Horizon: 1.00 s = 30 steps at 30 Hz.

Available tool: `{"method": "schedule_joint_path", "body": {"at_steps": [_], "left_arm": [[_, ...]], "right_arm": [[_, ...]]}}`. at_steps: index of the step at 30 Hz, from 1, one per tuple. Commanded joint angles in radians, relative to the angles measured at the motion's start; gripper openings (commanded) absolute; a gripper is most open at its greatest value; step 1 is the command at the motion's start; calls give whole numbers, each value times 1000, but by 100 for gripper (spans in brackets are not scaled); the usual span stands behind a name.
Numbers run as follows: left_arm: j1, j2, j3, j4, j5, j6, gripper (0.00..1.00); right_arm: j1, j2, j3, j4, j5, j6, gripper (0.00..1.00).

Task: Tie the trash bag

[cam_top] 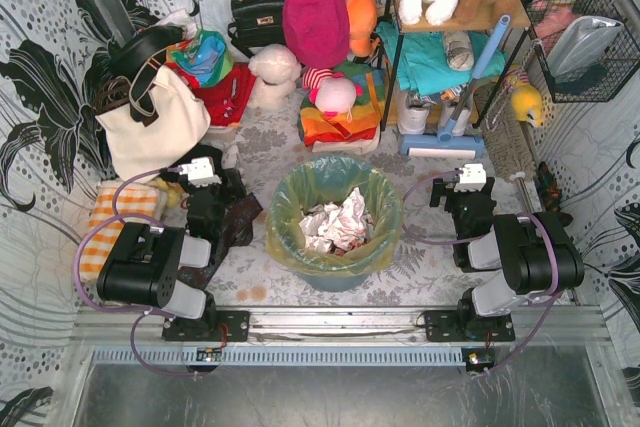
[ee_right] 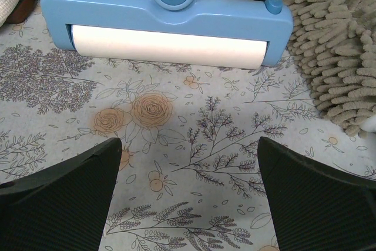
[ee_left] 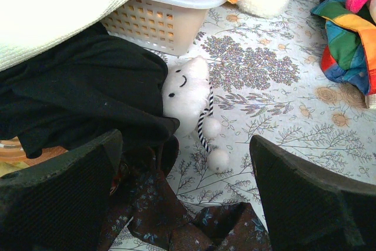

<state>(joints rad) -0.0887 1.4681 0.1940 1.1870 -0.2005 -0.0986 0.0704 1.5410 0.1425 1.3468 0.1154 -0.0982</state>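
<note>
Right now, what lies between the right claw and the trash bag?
Up to the trash bag, only flowered table cover and a purple cable loop; top view.

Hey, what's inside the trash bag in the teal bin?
The trash bag, lining the teal bin, holds crumpled white paper. Anything beneath that paper is covered from view.
</note>
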Motion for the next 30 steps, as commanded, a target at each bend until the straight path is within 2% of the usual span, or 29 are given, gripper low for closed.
{"method": "schedule_joint_path", "body": {"at_steps": [1, 18, 22, 30], "left_arm": [[6, 5, 17, 36, 7, 18, 98], [6, 3, 14, 34, 9, 14, 98], [6, 3, 15, 34, 9, 14, 98], [9, 3, 18, 29, 15, 12, 98]], "right_arm": [[-9, -1, 22, 11, -7, 8, 97], [-9, 1, 18, 20, -3, 8, 97], [-9, 0, 43, -24, 125, 55, 97], [-9, 2, 42, -25, 130, 58, 97]]}}
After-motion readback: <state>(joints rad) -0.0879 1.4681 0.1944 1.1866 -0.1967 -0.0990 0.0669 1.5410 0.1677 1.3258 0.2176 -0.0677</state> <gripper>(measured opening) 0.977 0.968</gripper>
